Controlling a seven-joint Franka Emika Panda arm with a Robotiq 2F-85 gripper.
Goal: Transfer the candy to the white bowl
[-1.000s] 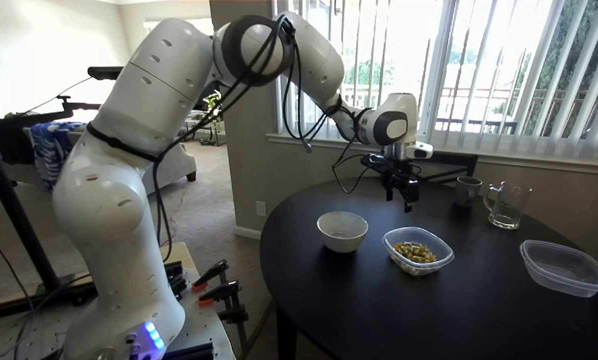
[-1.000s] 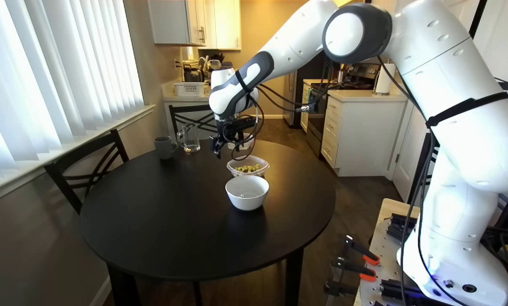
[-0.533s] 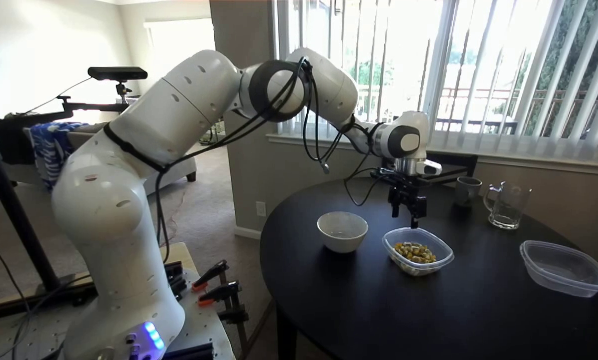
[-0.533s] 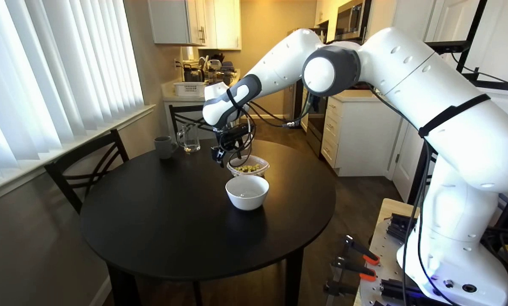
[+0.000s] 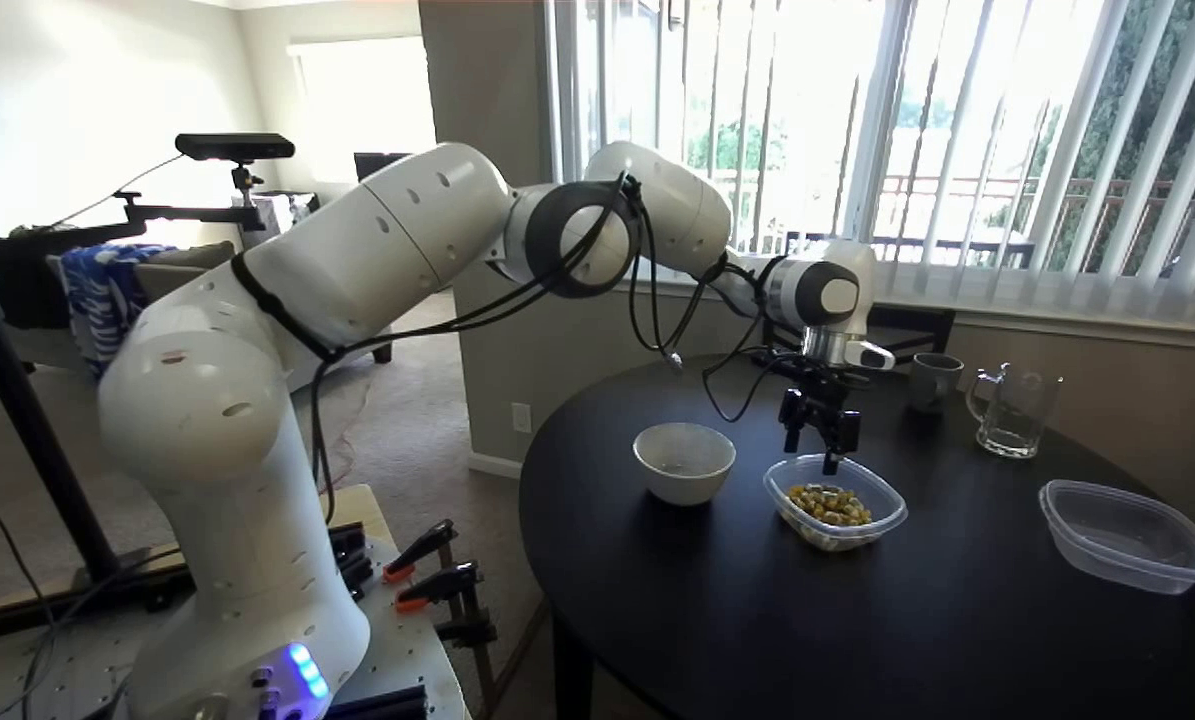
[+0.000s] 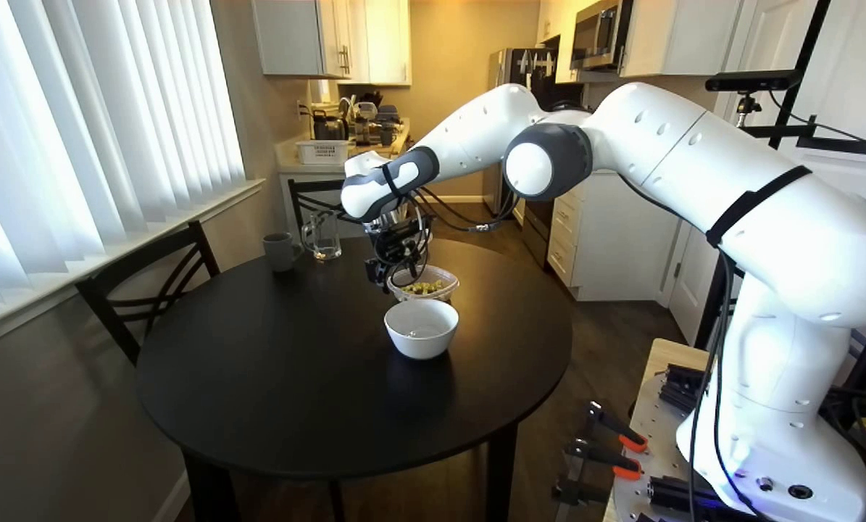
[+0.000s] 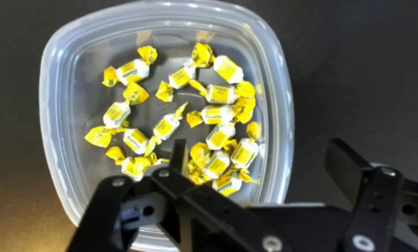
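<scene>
The candy [image 5: 829, 505] is several yellow-and-white wrapped sweets lying in a clear plastic tub [image 5: 889, 518]. The candy also shows in the wrist view [image 7: 218, 114], where the tub's rim [image 7: 285, 105] surrounds it. The white bowl [image 5: 684, 465] stands upright on the table beside the tub, apart from it; it shows in both exterior views [image 6: 422, 330] and looks empty. My gripper [image 5: 810, 456] is open with nothing between its fingers, just above the tub's far edge. In the wrist view one finger [image 7: 176, 154] is over the candy and the other [image 7: 347, 168] is beyond the tub's rim.
A second clear tub [image 5: 1127, 530], with nothing inside, stands farther along the round black table [image 5: 957, 640]. A glass mug [image 5: 1017, 415] and a grey mug [image 5: 934, 382] stand near the table's window side. Dark chairs [image 6: 157, 283] stand around the table.
The arm has come down and my gripper has moved lower and closer over the candy tub, from above and behind it. The tub, bowl and mugs have not moved.
</scene>
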